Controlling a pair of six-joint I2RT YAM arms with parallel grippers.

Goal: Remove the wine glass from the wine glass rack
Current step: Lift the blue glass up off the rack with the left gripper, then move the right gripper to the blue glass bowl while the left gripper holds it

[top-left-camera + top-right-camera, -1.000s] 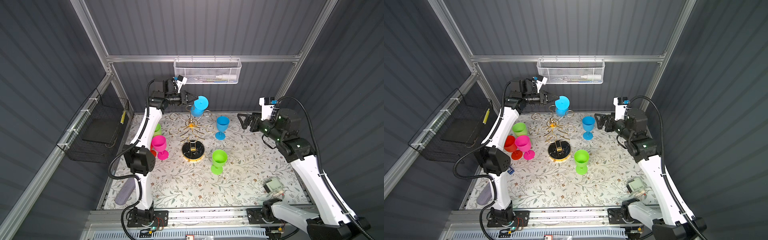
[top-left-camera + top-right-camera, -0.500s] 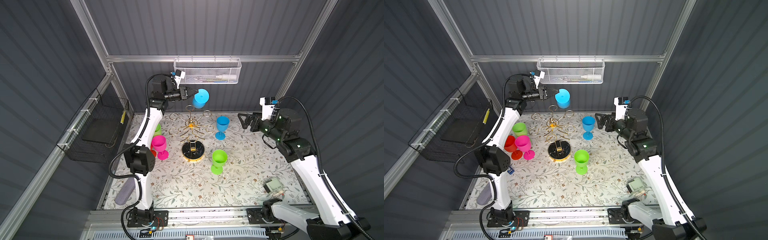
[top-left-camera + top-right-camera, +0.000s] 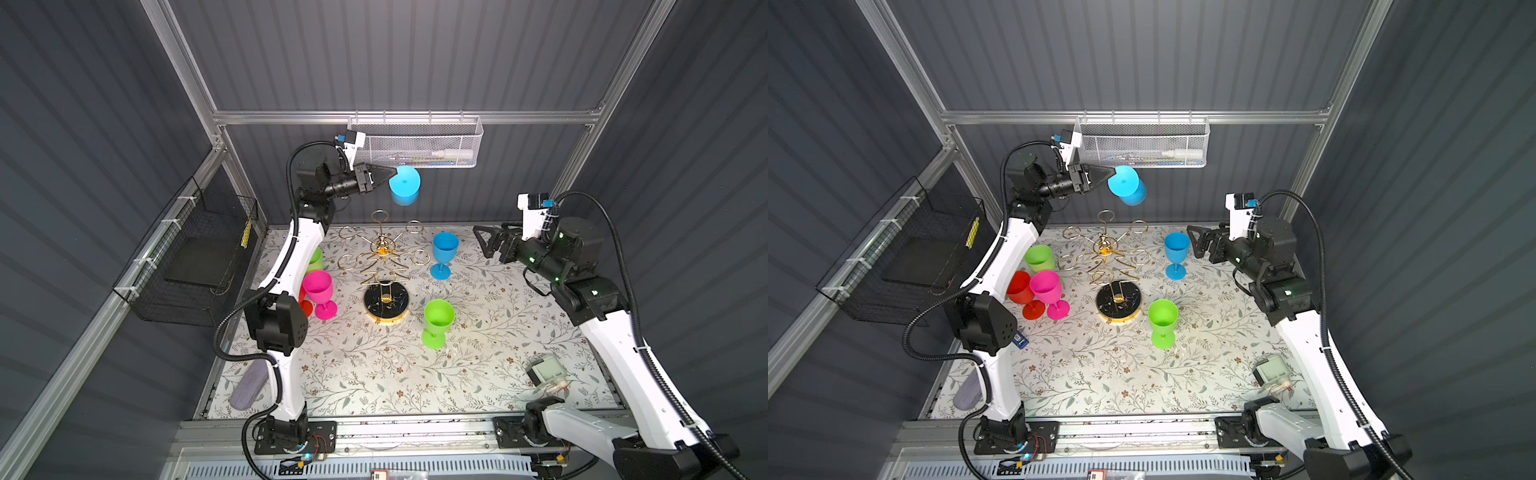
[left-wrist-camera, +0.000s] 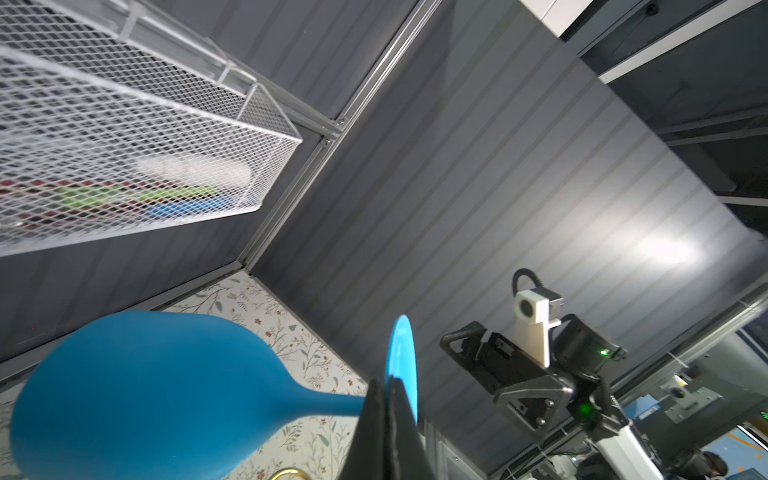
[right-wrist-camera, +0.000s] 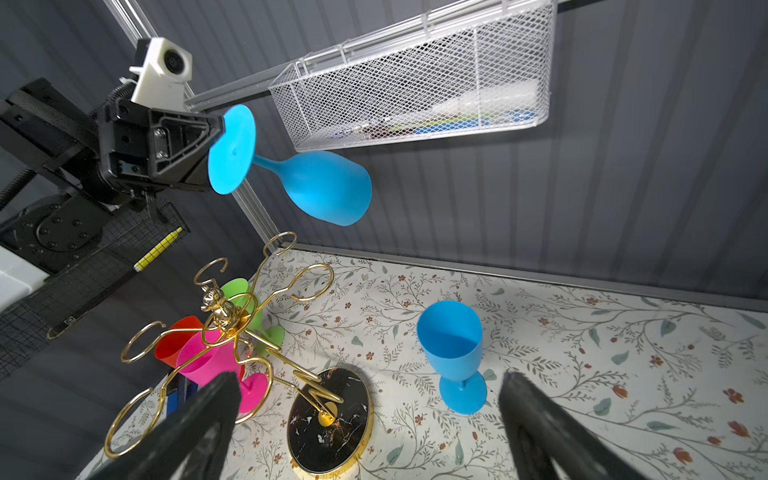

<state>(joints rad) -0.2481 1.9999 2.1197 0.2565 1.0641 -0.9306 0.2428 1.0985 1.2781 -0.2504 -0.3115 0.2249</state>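
My left gripper is shut on the edge of the foot of a blue wine glass. The glass hangs high in the air, clear of the wine glass rack, just under the white mesh basket. In the right wrist view the wine glass lies nearly sideways, bowl slanting down. The rack is gold wire on a round black base, and its rings hold nothing. In the left wrist view my left gripper pinches the thin foot. My right gripper stands wide open to the right, holding nothing.
On the floral table stand a second blue glass, a green glass, and pink, red and green glasses by the left arm. A white mesh basket hangs on the back wall, a black wire basket on the left wall.
My left gripper has risen with the blue glass, from level with the rack's top to just under the white basket. The right arm has not moved.
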